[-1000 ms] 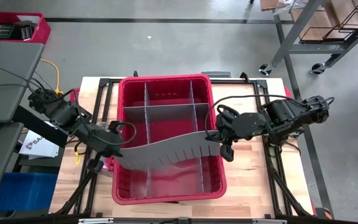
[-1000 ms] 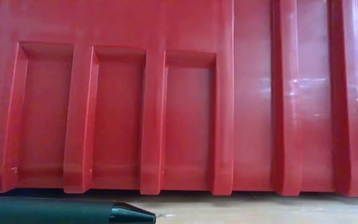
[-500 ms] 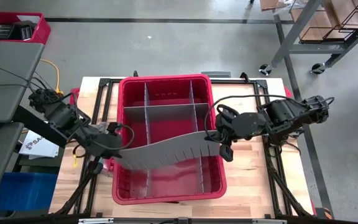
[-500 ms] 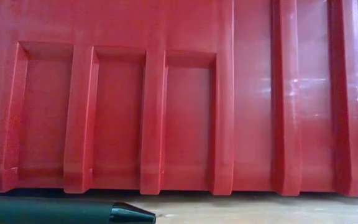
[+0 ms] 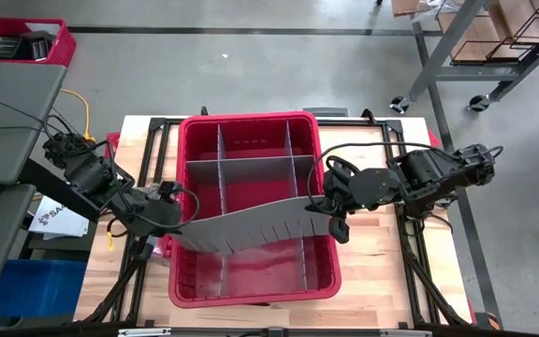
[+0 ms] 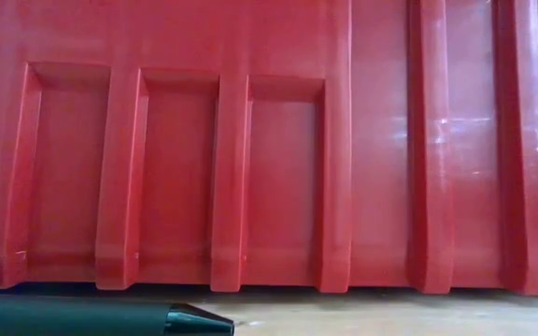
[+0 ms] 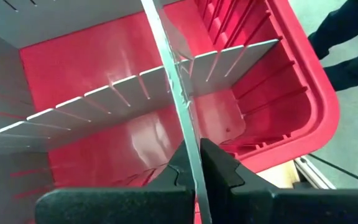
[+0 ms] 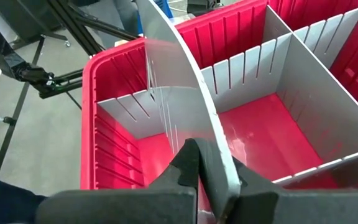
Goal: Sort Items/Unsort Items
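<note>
A long grey slotted divider strip [image 5: 251, 225] spans the red bin [image 5: 251, 120] from left to right, bowed, above its near compartments. My left gripper [image 5: 169, 221] is shut on the strip's left end over the bin's left rim. My right gripper [image 5: 331, 208] is shut on its right end by the right rim. Other grey dividers [image 5: 251, 161] stand slotted together in the bin's far half. A dark pen-like item [image 6: 101, 322] lies on the table in front of the bin's wall; a pink item shows by the bin's left side. My left gripper pinches the strip's left end [image 7: 190, 144] between its two fingers, one on each face. The fingers slant down from the table's left. The strip runs away from them edge-on, lifted over the bin. My right gripper pinches the strip's right end [image 8: 211, 144] between its two fingers, one on each face. It comes slanting down from the table's right. The strip curves away from the fingers toward the left rim, held clear of the bin's floor.
The bin fills the middle of the wooden table [image 5: 382, 271], with black frame rails [image 5: 152, 140] on both sides. Bare tabletop lies to the near right. A person's dark legs [image 7: 347, 43] stand beyond the bin.
</note>
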`<state>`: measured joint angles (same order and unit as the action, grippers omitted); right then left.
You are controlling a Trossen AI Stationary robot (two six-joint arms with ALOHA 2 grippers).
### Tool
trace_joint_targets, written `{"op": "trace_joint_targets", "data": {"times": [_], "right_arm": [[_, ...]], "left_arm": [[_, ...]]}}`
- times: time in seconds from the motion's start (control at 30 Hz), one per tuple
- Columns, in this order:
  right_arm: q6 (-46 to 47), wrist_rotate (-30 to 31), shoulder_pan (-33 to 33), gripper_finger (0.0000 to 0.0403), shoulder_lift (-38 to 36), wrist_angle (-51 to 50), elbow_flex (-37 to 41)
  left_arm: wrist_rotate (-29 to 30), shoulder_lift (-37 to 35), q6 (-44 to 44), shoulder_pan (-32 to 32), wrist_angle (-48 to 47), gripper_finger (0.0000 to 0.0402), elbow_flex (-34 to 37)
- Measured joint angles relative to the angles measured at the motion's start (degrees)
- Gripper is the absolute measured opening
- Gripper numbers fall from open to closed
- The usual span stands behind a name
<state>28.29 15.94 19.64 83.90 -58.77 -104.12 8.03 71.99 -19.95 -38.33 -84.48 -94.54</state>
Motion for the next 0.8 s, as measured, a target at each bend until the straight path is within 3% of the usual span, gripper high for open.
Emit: {"op": "trace_joint_targets", "data": {"times": [0.53,0.8], "right_arm": [[4.0,-1.3,2.2,0.0,0.4,-1.8,-0.1],[4.2,5.2,4.5,0.0,3.1,-5.3,-0.3]], "left_arm": [[2.9,0.1,-1.0,-1.2,-2.3,0.0,0.0],[4.5,0.1,-1.0,-1.2,-2.7,0.0,0.0]]}}
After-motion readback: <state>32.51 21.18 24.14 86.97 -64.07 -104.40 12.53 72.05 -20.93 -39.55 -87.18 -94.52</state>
